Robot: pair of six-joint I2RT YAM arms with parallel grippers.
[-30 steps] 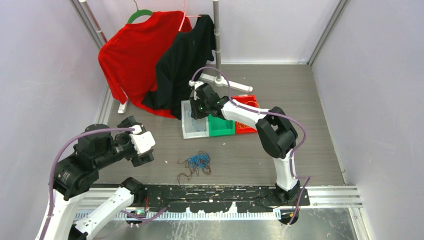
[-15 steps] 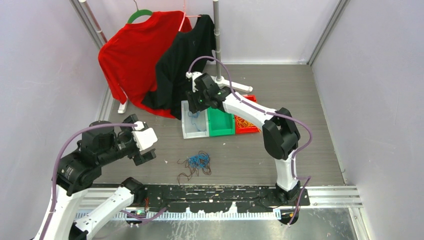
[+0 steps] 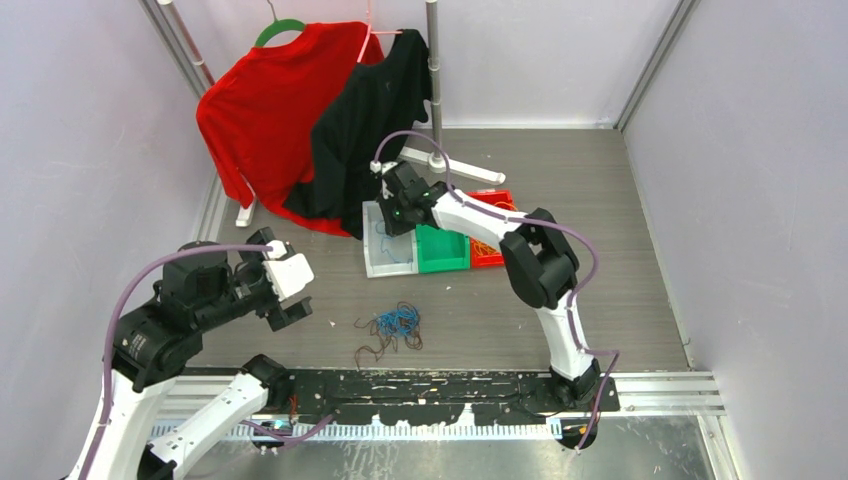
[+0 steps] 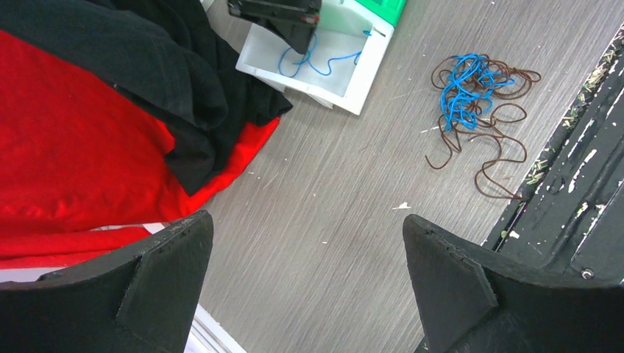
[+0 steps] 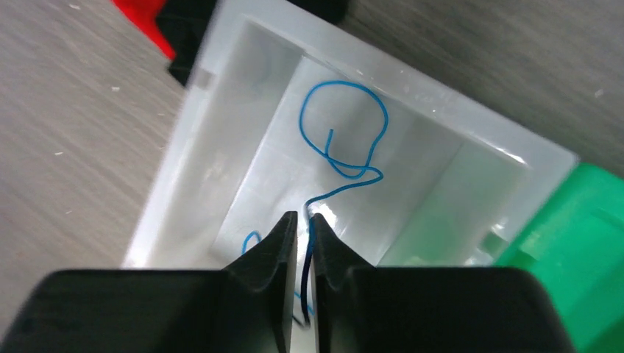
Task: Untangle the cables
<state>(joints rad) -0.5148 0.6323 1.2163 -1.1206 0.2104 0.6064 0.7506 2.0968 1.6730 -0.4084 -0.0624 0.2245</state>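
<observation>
A tangle of blue and dark brown cables (image 3: 392,328) lies on the grey floor in front of the arms; it also shows in the left wrist view (image 4: 474,95). My right gripper (image 3: 400,210) hangs over the white bin (image 3: 385,264), jaws nearly closed on a thin blue cable (image 5: 346,147) that loops down into the bin (image 5: 199,162). In its own view the right gripper (image 5: 304,219) pinches the wire between its tips. My left gripper (image 3: 285,300) is open and empty above the floor at left; it also shows in the left wrist view (image 4: 303,217). Orange cables (image 3: 488,245) lie in the red bin.
A green bin (image 3: 442,252) and a red bin (image 3: 492,260) stand right of the white one. A red shirt (image 3: 265,110) and a black shirt (image 3: 360,130) hang from a rack behind the bins, draping to the floor. A black rail (image 3: 430,385) runs along the near edge.
My right gripper rose above the white bin, then dropped back a little over it with the blue cable. My left gripper shifted slightly right.
</observation>
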